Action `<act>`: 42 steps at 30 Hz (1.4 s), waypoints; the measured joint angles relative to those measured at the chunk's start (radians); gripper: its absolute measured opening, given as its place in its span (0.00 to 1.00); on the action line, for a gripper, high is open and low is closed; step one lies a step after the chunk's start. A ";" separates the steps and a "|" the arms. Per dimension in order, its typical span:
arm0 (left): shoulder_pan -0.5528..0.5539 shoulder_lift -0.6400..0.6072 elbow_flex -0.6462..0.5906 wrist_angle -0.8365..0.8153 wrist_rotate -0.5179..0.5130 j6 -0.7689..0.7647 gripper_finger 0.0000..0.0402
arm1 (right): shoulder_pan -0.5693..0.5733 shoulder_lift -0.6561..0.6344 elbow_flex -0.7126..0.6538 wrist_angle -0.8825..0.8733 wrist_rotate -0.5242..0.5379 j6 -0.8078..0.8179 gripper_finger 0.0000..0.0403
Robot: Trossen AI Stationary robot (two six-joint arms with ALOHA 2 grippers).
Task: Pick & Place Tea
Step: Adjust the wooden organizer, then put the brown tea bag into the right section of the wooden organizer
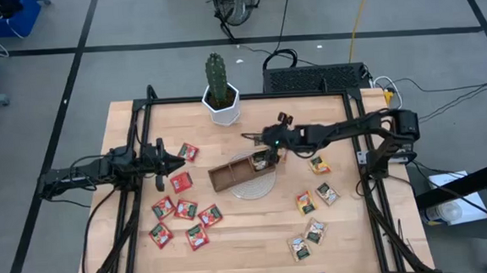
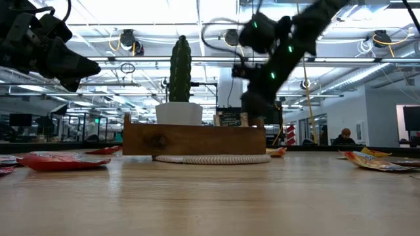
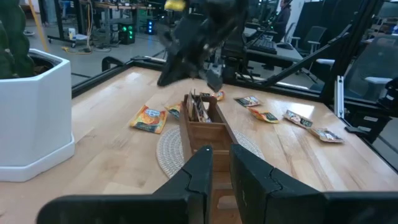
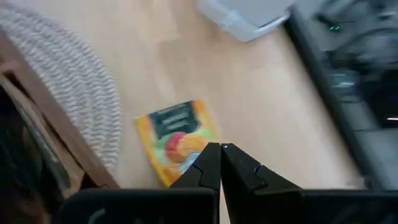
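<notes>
The right gripper sits right over the right end of the wooden tray, and in its own wrist view the two fingers look pressed together with nothing between them. Just past the tips lies an orange-yellow sachet flat on the table, right beside the woven mat the tray stands on. In the left wrist view you can see a few sachets standing up in the tray's far end, so my read is that one drop is done and the arm is between picks.

The left gripper hangs over the table near the red sachets on the left, fingers also close together with only a thin gap and nothing held. It's pointing at the tray but looks like it's just waiting.

Where the tea is: a bunch of red sachets scattered on the left half of the table, orange-yellow and pale ones spread over the right half, all lying flat outside the tray except the few standing in it. So plenty left to do.

Next move, I'd guess: the right claw has to spread its fingers, shift off the tray to a nearby sachet, and come down low enough to pinch something that's lying dead flat on wood. That's the fiddly bit, as thin packets tend to slide instead of lifting. The cactus pot is behind the tray, out of the way.
</notes>
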 joint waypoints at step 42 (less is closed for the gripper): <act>0.000 0.000 0.000 0.000 0.000 0.000 0.14 | 0.254 -0.433 -0.218 -0.268 -0.137 0.488 0.00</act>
